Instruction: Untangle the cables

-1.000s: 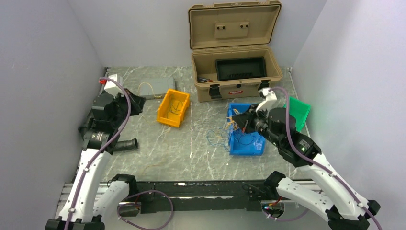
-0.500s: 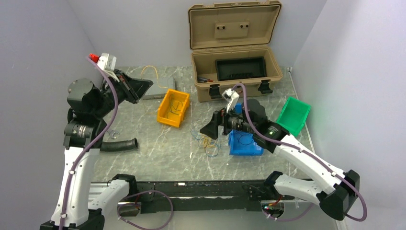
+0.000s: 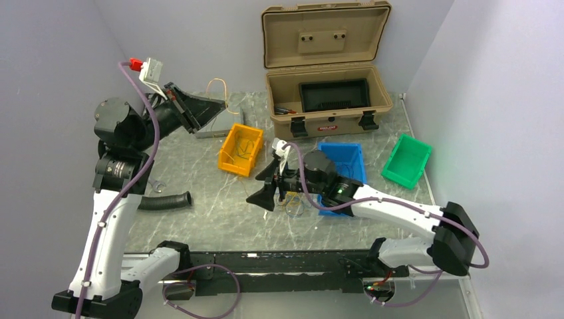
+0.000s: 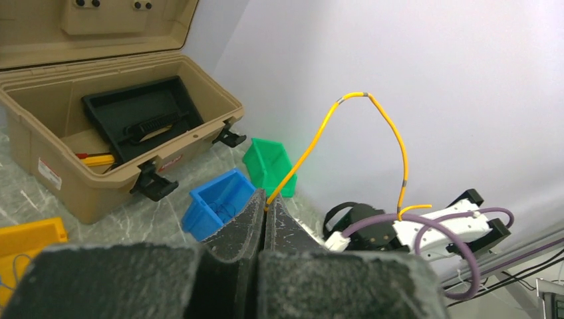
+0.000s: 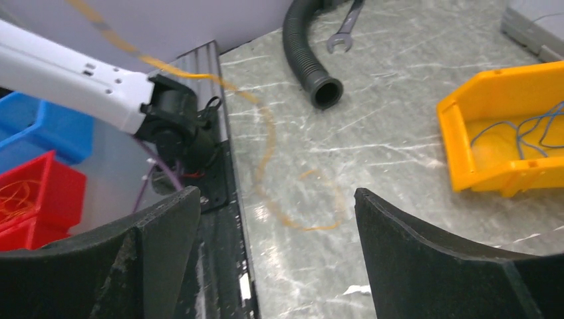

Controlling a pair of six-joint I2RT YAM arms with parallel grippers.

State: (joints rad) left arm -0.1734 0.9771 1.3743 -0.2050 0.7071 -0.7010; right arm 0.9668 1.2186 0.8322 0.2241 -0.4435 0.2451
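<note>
The cables [image 3: 292, 201] lie in a loose bunch on the table [image 3: 219, 219], just beside the near left corner of the blue bin [image 3: 346, 154], partly covered from above by the right wrist. One yellow wire [image 4: 363, 94] is up off the table: the left gripper [image 4: 265, 207] has its fingers pressed together partway along the wire, and the wire arches high above them. More thin blue wires [image 5: 532, 129] sit in the yellow bin [image 3: 241, 149], which stands between the two grippers.

The right gripper [image 5: 277, 196] hovers well above the table left of the bunch, its fingers [image 5: 412, 246] spread wide and pinching nothing. A blurred yellow strand [image 5: 266, 133] crosses its view; whether it rests on the table cannot be told.

Further out are a black hose [image 3: 166, 199] and a wrench [image 5: 342, 33] at the left, an open toolbox [image 3: 326, 113] at the back, and a green bin [image 3: 407, 161] at the right.
</note>
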